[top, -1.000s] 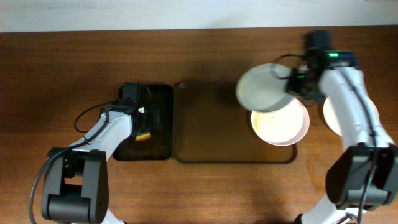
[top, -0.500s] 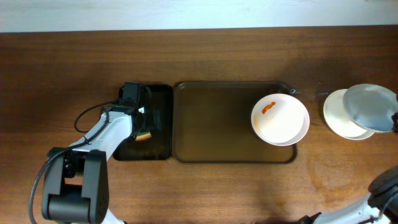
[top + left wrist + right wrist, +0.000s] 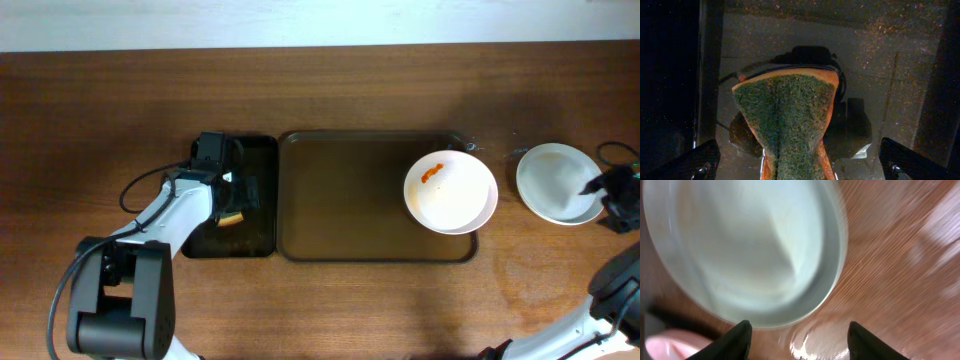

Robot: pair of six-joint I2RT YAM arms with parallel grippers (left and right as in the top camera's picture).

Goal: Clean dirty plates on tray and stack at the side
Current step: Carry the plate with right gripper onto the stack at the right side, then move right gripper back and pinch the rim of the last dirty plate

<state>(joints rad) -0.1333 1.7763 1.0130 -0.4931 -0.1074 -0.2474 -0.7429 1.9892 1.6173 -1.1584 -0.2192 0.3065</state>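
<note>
The tray (image 3: 340,200), a brown rounded-corner rectangle with a low rim, lies at the centre of the wood-grain table (image 3: 320,90). A round, shallow, glossy white smeared plate (image 3: 452,200), marked orange-red near its rim, sits at the tray's right end. A plain plate (image 3: 552,180) rests near the table's right edge. The right gripper (image 3: 612,196) stands beside it, fingers apart and empty. The left gripper (image 3: 800,162) hangs over the black tray (image 3: 262,235), fingers spread wide, clear of a fibrous green, orange-backed sponge (image 3: 785,115).
</note>
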